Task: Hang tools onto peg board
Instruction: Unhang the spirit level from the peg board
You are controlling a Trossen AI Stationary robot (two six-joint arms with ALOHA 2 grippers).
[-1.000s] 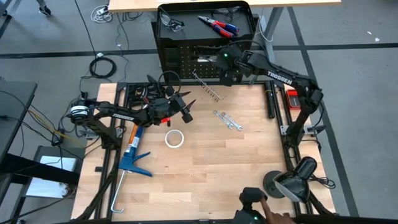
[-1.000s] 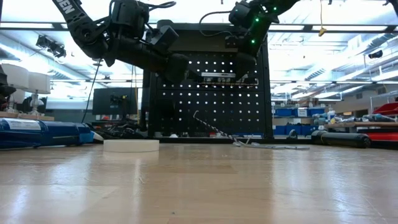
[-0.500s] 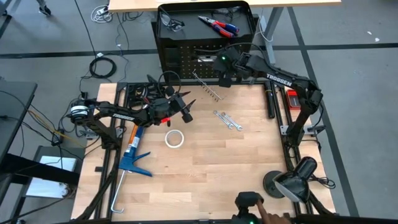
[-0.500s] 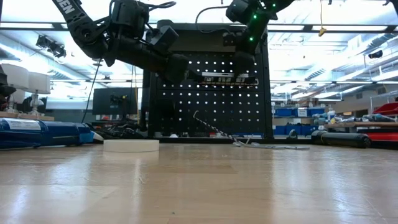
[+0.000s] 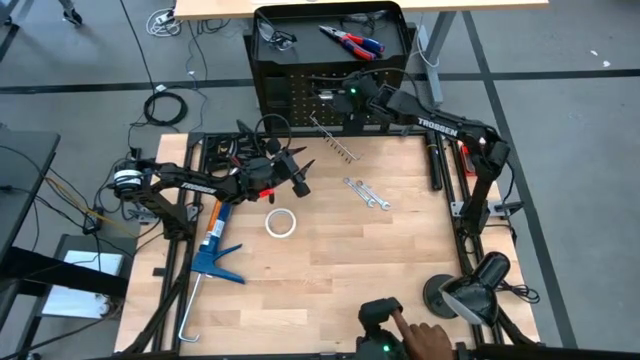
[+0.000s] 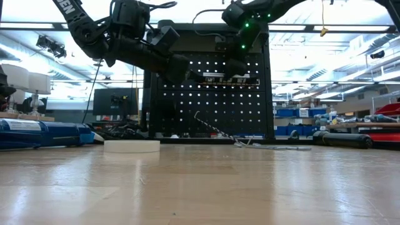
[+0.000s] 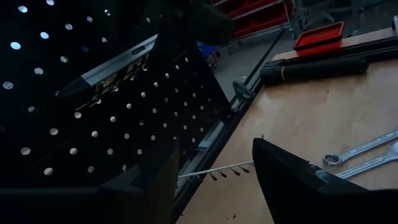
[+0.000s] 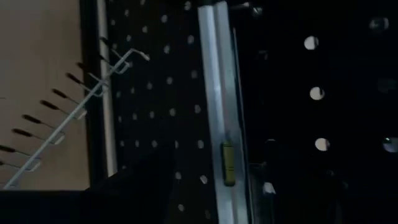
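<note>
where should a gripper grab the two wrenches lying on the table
Grip the wrenches across their slim shafts at mid-length, coming straight down from above. They lie flat, side by side on the wooden table, running diagonally, so the jaws should straddle the shafts crosswise; the ring ends are wider and likely harder to pinch.

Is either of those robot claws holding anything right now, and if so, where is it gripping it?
The left gripper hangs open and empty above the table. The right gripper is at the slim bar on the peg board; whether it grips it cannot be told.
</note>
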